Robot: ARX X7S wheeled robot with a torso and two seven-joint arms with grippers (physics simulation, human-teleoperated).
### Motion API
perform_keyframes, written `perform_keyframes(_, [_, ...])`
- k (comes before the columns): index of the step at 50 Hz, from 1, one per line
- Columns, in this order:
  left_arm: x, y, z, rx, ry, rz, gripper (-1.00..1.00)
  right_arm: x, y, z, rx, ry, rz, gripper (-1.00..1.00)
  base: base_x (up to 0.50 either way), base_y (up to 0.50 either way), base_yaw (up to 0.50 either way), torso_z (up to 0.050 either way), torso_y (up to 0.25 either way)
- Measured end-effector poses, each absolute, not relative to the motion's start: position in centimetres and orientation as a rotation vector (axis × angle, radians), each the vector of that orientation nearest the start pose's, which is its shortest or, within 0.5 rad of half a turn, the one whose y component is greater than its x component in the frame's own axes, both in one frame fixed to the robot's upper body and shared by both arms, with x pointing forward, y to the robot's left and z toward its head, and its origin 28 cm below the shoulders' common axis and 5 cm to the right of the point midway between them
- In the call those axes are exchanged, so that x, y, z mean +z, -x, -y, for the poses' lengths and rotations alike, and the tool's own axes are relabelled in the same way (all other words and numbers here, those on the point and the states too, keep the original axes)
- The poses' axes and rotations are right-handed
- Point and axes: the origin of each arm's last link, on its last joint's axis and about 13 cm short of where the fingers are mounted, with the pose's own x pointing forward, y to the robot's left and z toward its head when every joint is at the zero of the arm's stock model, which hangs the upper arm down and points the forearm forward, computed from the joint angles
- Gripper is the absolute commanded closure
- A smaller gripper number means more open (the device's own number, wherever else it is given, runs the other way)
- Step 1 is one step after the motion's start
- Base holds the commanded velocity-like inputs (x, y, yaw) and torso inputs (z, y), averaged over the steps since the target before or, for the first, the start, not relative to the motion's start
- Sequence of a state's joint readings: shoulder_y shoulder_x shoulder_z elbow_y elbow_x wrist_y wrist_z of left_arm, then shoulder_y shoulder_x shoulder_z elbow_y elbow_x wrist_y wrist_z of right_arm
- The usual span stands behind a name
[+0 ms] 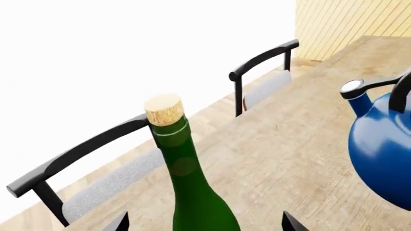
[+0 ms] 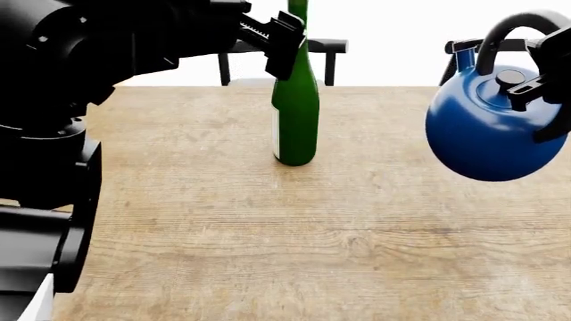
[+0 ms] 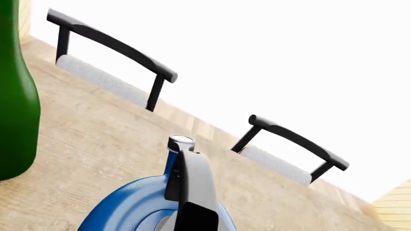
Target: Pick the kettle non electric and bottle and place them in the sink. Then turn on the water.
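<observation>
Standing upright on the pale wood-grain surface (image 2: 267, 254), the glossy dark green wine bottle (image 2: 296, 117) shows a pale label edge on its side in the head view. The left gripper (image 2: 283, 41) sits at its neck, black toothed fingers on either side; whether they press the glass cannot be told. Only the left wrist view shows the cork-coloured top (image 1: 164, 109), a thin pale ring below it, and two dark fingertips (image 1: 119, 223) set wide apart on either side of the bottle's shoulder.

To the right in the head view, the round glossy blue kettle (image 2: 486, 127) hangs clear above the surface, its black arched handle (image 2: 513, 30) clamped in the right gripper (image 2: 549, 63). The black lid knob (image 2: 509, 78) and short spout (image 2: 464, 57) show there. Closer up, the right wrist view shows the handle's smooth sheen and the spout's silvery cap (image 3: 180, 143).

Both wrist views show two black-framed chairs (image 3: 115, 67) with grey fabric seats beyond the surface's far edge.
</observation>
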State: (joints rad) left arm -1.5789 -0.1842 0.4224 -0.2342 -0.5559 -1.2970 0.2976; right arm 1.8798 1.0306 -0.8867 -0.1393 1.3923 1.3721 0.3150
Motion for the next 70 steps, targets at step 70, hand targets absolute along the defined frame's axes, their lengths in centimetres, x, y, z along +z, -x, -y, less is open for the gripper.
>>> perform_keyframes(70, [33.7, -41.1, -14.4, -0.615, -0.254, -0.229, -1.0, 37.9, -23.6, 22.7, 0.058, 0.473, -0.249, 1.0, 0.0, 0.0, 0.0, 0.0, 0.001])
